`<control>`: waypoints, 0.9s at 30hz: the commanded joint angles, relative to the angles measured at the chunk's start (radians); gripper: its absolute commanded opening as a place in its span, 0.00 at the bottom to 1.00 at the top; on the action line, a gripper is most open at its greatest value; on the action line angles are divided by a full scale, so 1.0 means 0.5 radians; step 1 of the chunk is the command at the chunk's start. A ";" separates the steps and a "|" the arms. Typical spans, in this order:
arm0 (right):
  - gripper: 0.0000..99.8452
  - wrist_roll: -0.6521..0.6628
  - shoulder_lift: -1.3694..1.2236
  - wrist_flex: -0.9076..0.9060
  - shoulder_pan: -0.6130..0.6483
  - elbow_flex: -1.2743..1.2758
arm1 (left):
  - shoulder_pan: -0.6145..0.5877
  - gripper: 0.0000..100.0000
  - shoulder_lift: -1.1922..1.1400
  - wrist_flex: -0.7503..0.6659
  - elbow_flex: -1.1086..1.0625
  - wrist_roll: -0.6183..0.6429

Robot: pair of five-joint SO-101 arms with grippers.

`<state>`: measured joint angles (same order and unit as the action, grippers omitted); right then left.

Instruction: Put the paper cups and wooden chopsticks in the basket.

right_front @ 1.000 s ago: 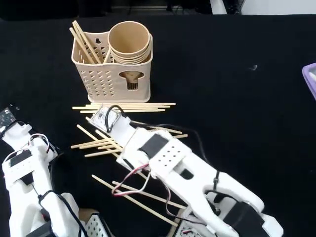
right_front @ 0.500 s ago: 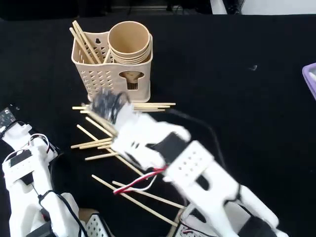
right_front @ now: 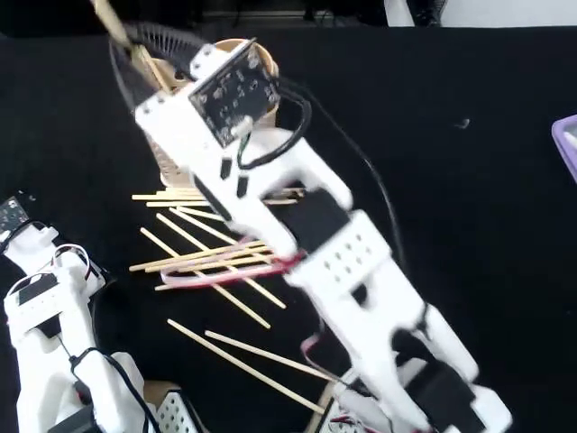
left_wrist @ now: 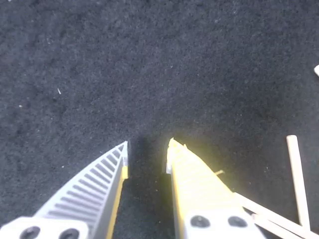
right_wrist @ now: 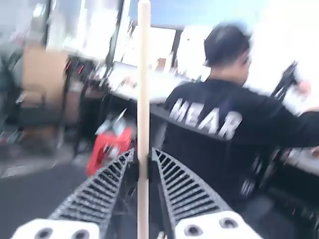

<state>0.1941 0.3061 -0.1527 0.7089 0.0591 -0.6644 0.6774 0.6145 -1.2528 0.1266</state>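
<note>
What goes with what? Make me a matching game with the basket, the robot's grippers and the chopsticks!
Things:
1. held chopstick
2. left gripper
3. basket
4. loose chopsticks

Places or states:
A. lying on the black table
B. open, with nothing in it
C. clamped in the right gripper
D. partly hidden behind the right arm

Pairs: 1-C, 2-B, 3-D, 4-A

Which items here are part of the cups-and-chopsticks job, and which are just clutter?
Job:
- basket
- paper cups in it
- chopstick clamped in the right claw
- loose chopsticks on the table

Lying about:
- purple object at the table's edge
</note>
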 commanded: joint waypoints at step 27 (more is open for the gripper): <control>0.16 -0.172 -0.609 -1.197 -0.135 -0.821 | 0.029 0.13 0.043 -0.031 0.014 0.003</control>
<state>0.1250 -0.1082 -0.5378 0.6644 -0.2539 -0.6644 0.6774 0.6068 -1.2528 0.1266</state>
